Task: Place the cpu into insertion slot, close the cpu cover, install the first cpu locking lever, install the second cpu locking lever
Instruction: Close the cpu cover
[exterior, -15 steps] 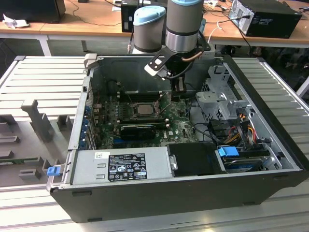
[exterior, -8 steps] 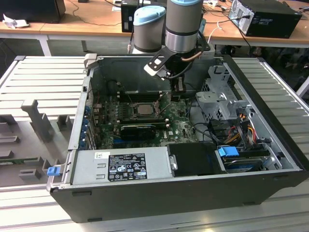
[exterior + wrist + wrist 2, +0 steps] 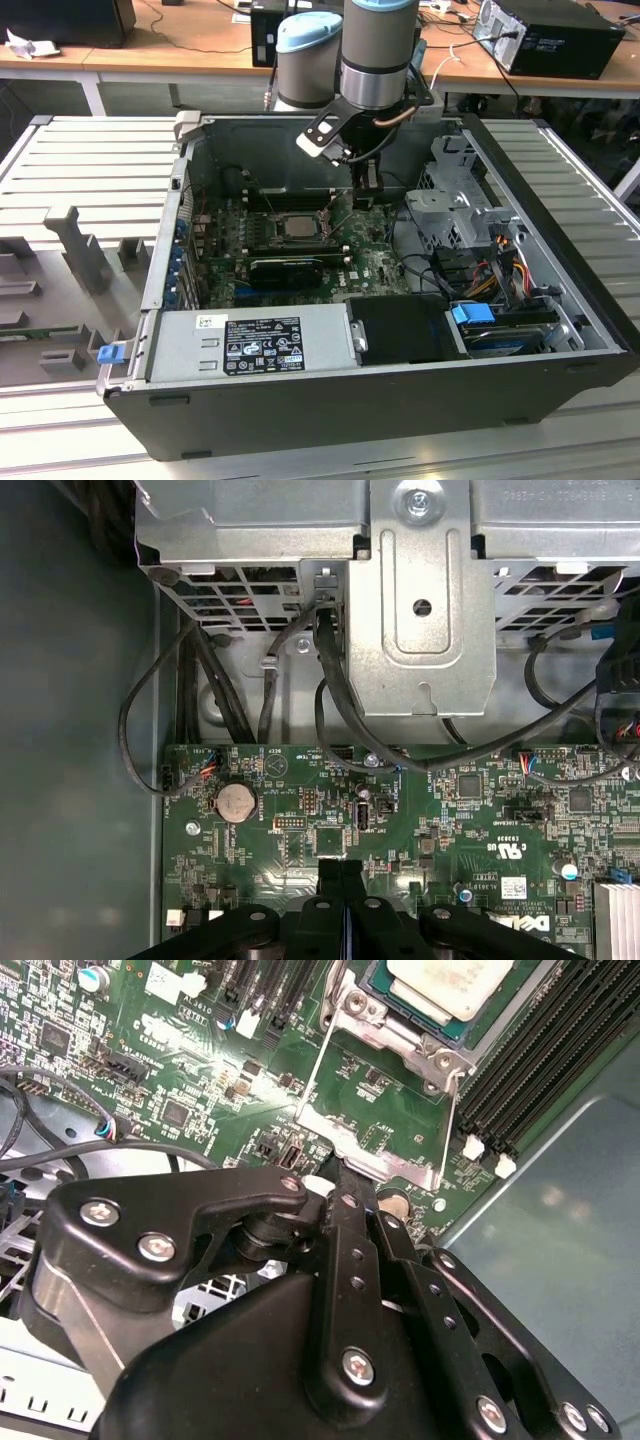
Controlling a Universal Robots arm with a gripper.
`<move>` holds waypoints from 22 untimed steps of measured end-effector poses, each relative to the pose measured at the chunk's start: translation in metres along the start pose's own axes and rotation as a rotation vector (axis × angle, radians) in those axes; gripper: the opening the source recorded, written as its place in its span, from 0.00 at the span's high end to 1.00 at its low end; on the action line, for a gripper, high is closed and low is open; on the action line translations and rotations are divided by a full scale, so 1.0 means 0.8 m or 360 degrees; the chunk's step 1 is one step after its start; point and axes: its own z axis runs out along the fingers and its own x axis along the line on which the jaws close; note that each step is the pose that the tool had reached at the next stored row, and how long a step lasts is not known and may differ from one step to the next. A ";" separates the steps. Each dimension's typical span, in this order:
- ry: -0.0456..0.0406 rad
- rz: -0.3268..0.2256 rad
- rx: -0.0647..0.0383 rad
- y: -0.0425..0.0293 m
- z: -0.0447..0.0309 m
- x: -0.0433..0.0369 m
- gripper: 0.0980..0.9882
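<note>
- The cpu (image 3: 450, 985), a flat square with a pale, matte metal face, lies in the insertion slot (image 3: 270, 232) a short way beyond your fingertips. Both sit inside the big black sheet-metal case (image 3: 330, 410), which lies open.
- The green motherboard (image 3: 450, 820) spreads beneath your fingers, glossy and studded with small black chips. Long black memory slots (image 3: 540, 1060) run beside the socket.
- A silvery perforated drive cage (image 3: 420, 610) stands past the board's edge, with black cables (image 3: 140, 720) looping below it.
- Your gripper (image 3: 338, 1172) is black, jointed and dotted with screws. Its fingers (image 3: 350, 1230) sit narrow, closed and empty near the free edge of the cpu cover (image 3: 352, 1143).
- That cover, a thin bright metal frame with a large window, stands tilted up off the slot.
- A round silver coin cell (image 3: 236, 801) lies flat on the board, off to one side of the fingers.
</note>
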 end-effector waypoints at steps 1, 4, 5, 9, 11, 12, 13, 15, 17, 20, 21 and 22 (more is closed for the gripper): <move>0.0000 0.0000 0.0000 -0.0003 0.0000 0.000 0.99; 0.0000 0.0000 0.0000 -0.0007 0.0000 0.000 0.99; 0.0000 0.0000 0.0000 -0.0009 -0.0001 0.000 0.99; 0.0000 0.0000 0.0000 -0.0021 -0.0001 0.000 0.99; 0.0000 0.0000 0.0000 -0.0023 -0.0002 0.000 0.99; 0.0000 0.0000 0.0000 -0.0024 -0.0002 0.000 0.99; 0.0000 0.0000 0.0000 -0.0026 -0.0002 0.000 0.99; 0.0000 0.0000 0.0000 -0.0035 -0.0002 0.000 0.99; 0.0000 0.0000 0.0000 -0.0042 -0.0003 0.000 0.99; 0.0000 0.0000 0.0000 -0.0048 -0.0004 0.000 0.99; 0.0000 0.0000 0.0000 -0.0049 -0.0004 0.000 0.99; 0.0000 0.0000 0.0000 -0.0049 -0.0004 0.000 0.99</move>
